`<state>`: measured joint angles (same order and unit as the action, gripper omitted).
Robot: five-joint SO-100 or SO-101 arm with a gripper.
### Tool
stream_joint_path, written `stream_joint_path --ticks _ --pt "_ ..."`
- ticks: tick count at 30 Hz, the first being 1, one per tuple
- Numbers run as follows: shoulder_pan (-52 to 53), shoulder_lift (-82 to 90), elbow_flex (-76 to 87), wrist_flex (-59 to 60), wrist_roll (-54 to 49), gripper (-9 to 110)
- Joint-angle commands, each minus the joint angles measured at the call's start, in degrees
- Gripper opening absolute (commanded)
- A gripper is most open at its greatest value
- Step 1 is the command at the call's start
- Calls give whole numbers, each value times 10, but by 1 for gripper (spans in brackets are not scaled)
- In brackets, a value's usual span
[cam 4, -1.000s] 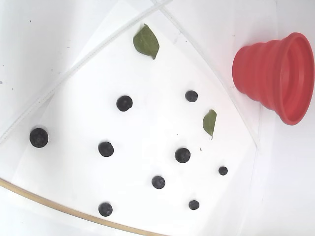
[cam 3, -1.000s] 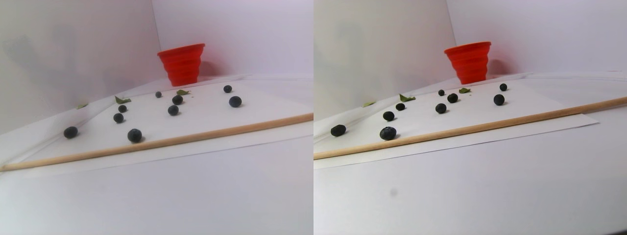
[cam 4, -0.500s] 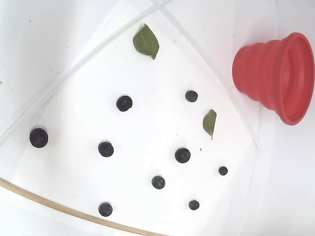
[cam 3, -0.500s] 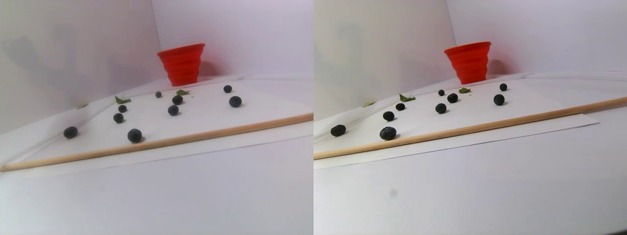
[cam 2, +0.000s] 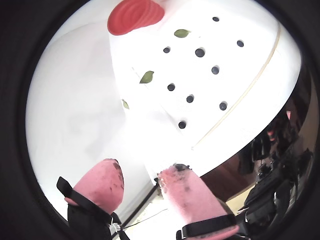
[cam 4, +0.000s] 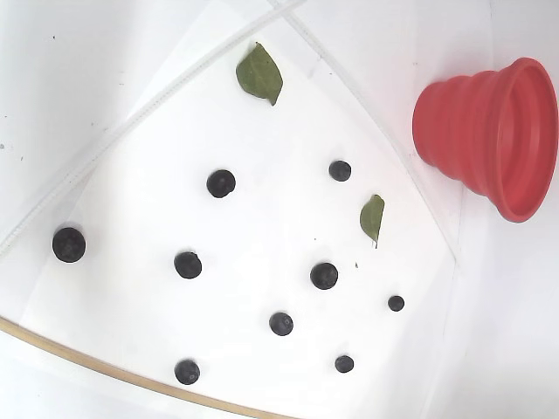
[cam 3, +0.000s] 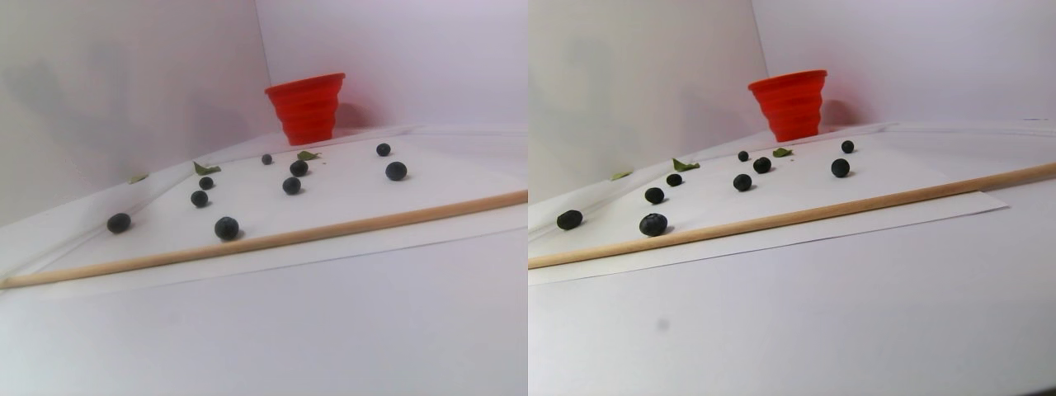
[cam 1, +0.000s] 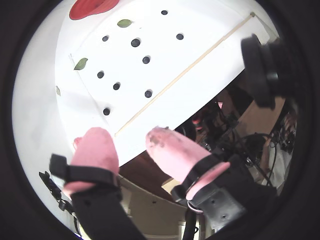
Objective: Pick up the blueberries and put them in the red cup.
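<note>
Several blueberries (cam 4: 221,183) lie scattered on a white paper sheet (cam 4: 262,236); the stereo pair view shows them too (cam 3: 227,228), as do both wrist views (cam 1: 135,42) (cam 2: 200,52). The red cup (cam 4: 489,131) stands upright beyond the sheet's far corner (cam 3: 307,107) (cam 1: 90,7) (cam 2: 132,17). My gripper (cam 1: 125,135) (cam 2: 144,169) appears only in the wrist views. It hangs high above the table's near side, well away from the berries. Its pink fingers are spread open with nothing between them.
A thin wooden stick (cam 3: 330,231) (cam 4: 87,358) lies along the sheet's near edge. Three green leaves (cam 4: 259,74) (cam 4: 372,216) rest among the berries. White walls (cam 3: 124,82) close the back. A dark camera mount (cam 1: 265,70) and cables sit off the table's edge.
</note>
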<state>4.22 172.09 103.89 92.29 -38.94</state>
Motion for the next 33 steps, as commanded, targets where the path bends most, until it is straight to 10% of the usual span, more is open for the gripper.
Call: stream_joint_path --ticks 1,33 --pt "4 -17 -7 -11 -65 15" --pt "-14 -171 93 -156 -402 17"
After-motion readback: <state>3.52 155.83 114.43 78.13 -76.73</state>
